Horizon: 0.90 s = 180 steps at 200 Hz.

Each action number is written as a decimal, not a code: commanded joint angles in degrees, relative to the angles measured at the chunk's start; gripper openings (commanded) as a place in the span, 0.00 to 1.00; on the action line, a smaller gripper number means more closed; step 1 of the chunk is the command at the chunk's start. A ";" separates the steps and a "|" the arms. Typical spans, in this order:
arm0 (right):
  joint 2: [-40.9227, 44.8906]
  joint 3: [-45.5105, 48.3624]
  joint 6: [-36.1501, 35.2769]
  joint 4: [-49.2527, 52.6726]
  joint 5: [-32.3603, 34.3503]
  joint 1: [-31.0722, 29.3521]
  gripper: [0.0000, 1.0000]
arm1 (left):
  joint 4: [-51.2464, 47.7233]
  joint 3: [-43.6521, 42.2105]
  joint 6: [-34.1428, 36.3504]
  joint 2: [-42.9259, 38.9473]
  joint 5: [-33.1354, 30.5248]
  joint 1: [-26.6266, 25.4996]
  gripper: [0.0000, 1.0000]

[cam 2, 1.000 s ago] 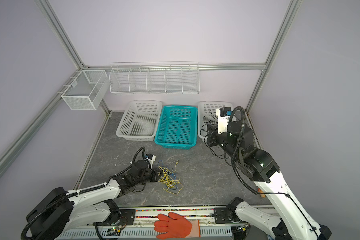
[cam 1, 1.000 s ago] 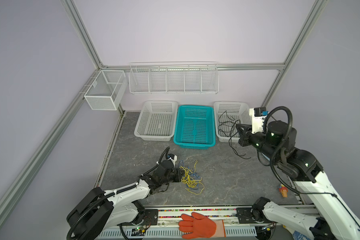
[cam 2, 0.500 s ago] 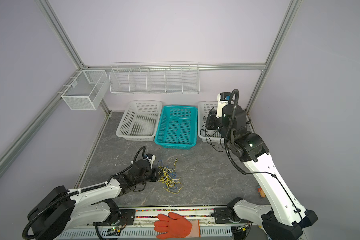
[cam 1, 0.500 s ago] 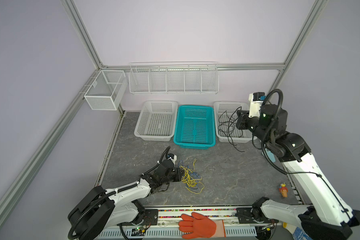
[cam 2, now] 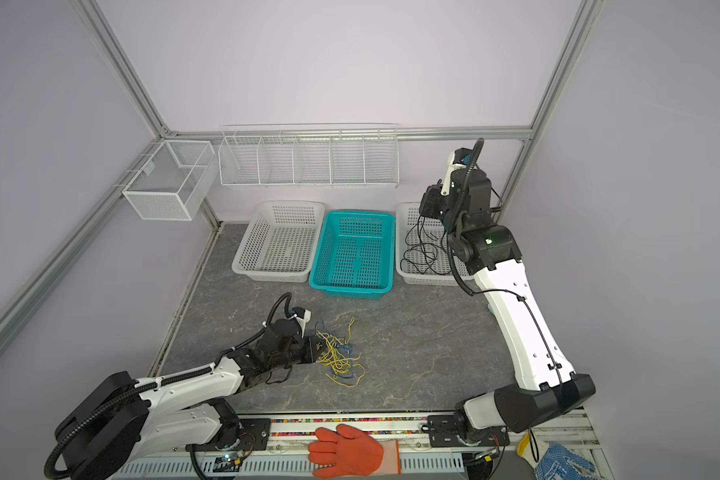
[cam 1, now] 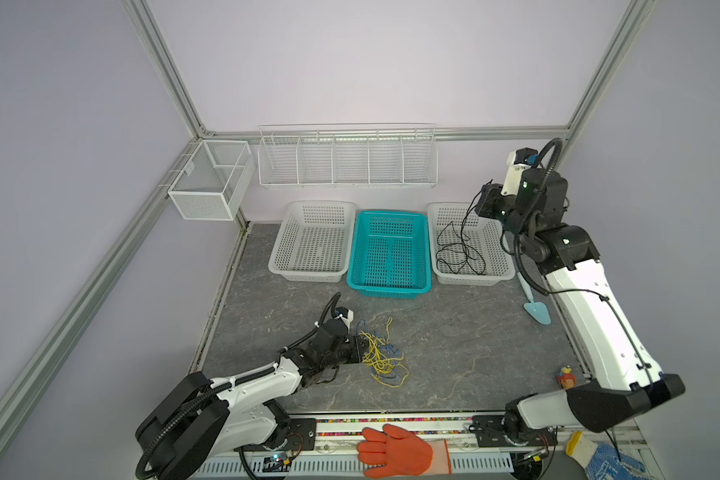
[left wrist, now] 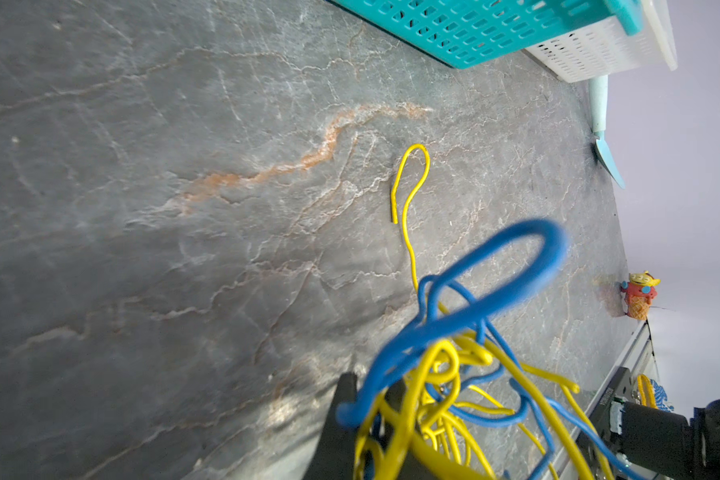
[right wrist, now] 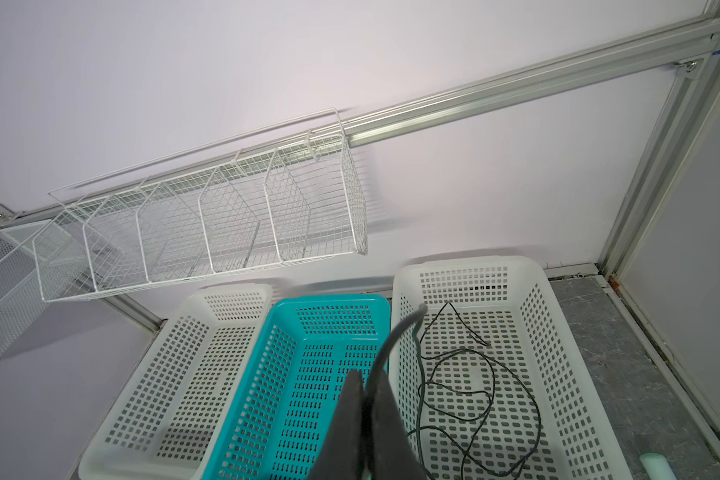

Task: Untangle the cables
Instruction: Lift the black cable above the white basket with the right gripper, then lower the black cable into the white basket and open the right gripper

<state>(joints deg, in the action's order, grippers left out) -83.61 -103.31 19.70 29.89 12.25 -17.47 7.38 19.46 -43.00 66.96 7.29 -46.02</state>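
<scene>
While left hand clamps tangle on open table, right hand pinches black cable.

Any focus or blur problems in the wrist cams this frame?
Left wrist: blue cable loop near the lens is soft; yellow cable end on the table is sharp. Right wrist: right tool and its black cable are defocused; wire rack end looks sharp.

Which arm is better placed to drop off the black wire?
Right. The right pincer grips the black cable above the white basket; the left pincer sits at the yellow-blue tangle.
</scene>
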 commanded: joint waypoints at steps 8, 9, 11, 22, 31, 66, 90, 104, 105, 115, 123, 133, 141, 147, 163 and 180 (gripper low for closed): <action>-4.39 -2.45 3.97 -3.79 -5.43 3.45 0.07 | -3.15 -0.52 0.04 -0.09 -2.37 0.05 0.00; -4.55 -2.48 4.09 -3.88 -5.54 3.56 0.07 | -3.15 -0.55 0.03 -0.13 -2.37 0.05 0.00; -4.89 -2.51 4.33 -3.98 -5.81 3.80 0.07 | -3.16 -0.56 0.00 -0.17 -2.37 0.05 0.00; -6.56 -2.81 5.17 -4.76 -6.99 4.96 0.07 | -3.16 -0.65 -0.06 -0.43 -2.37 0.05 0.00; -8.19 -3.61 5.88 -4.69 -7.89 5.43 0.07 | -3.04 -0.82 -0.32 -0.68 -2.46 0.05 0.00; -13.33 -3.88 7.32 -6.37 -9.69 9.18 0.09 | -3.15 -1.44 -0.64 -1.77 -2.87 0.06 0.00; -17.14 -4.61 7.32 -6.08 -11.29 10.63 0.08 | -3.11 -1.53 -0.81 -2.00 -2.89 0.05 0.00; -18.63 -4.41 7.77 -5.78 -12.00 11.37 0.07 | -2.85 -1.71 -0.78 -1.99 -2.98 0.05 0.00; -18.85 -4.37 7.80 -5.76 -12.08 11.47 0.07 | -2.83 -1.75 -0.77 -1.95 -2.98 0.05 0.00; -19.66 -4.06 8.38 -5.75 -12.87 11.92 0.07 | -2.81 -1.80 -0.79 -1.86 -3.03 0.05 0.00; -20.23 -3.64 8.80 -5.73 -13.35 12.35 0.07 | -2.73 -1.87 -0.85 -1.79 -3.03 0.05 0.00; -20.68 -3.03 9.07 -5.97 -13.41 12.58 0.07 | -2.64 -1.89 -0.86 -1.74 -3.07 0.05 0.00; -21.09 -2.49 9.12 -5.99 -13.35 12.71 0.07 | -2.59 -1.89 -0.85 -1.62 -3.10 0.05 0.00; -21.30 -2.03 9.19 -6.04 -13.22 12.81 0.07 | -2.44 -1.89 -0.88 -1.58 -3.07 0.05 0.00; -21.83 -0.74 9.56 -6.21 -12.53 12.99 0.07 | -2.06 -1.97 -1.03 -1.38 -3.01 0.05 0.00; -22.27 0.66 10.32 -6.56 -11.54 13.08 0.07 | -1.80 -2.06 -1.13 -1.14 -3.04 0.05 0.00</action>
<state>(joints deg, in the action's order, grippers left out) -105.08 -104.68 28.32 24.97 0.14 -4.71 6.66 18.72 -44.18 65.41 5.82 -46.02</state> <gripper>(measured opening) 0.070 0.097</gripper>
